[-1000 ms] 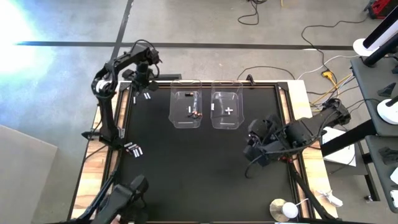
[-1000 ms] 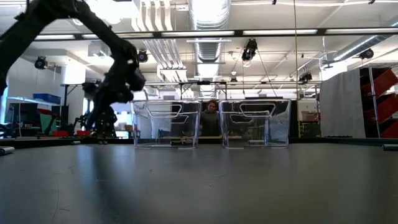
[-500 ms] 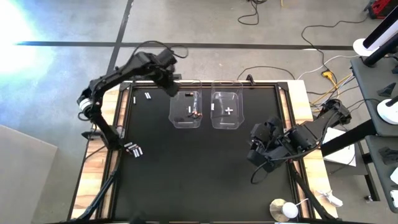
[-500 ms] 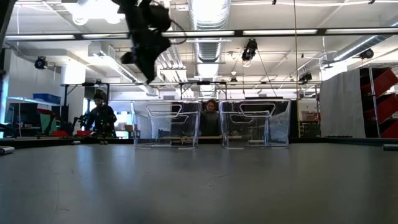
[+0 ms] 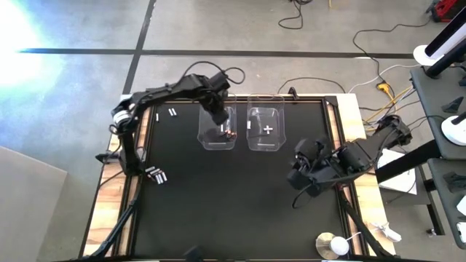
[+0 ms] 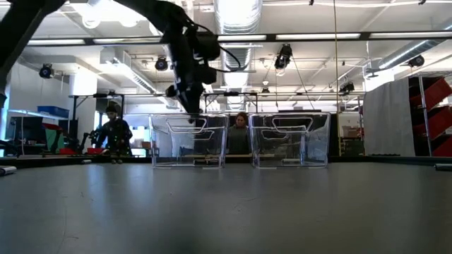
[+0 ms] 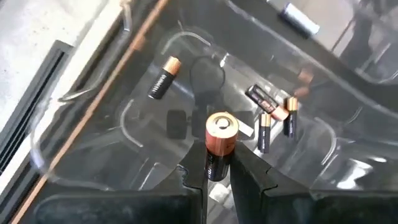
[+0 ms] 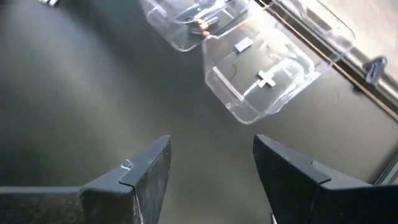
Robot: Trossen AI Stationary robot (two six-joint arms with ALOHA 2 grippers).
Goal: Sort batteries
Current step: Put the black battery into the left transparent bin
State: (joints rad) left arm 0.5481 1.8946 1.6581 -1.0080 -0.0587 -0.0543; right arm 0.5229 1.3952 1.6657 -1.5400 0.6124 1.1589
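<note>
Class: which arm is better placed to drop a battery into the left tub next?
Left. The left gripper holds a battery above the left tub; the right gripper is open, empty, farther off.

High view looks straight down on the whole worktop (image 5: pixel 240 196). Low view sits at surface level, facing the room. Both wrist views look down close; all share the two clear tubs (image 5: pixel 218 127).

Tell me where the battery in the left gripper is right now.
High view: over the left clear tub, pinched in the left gripper; the battery hangs above loose batteries inside.
</note>
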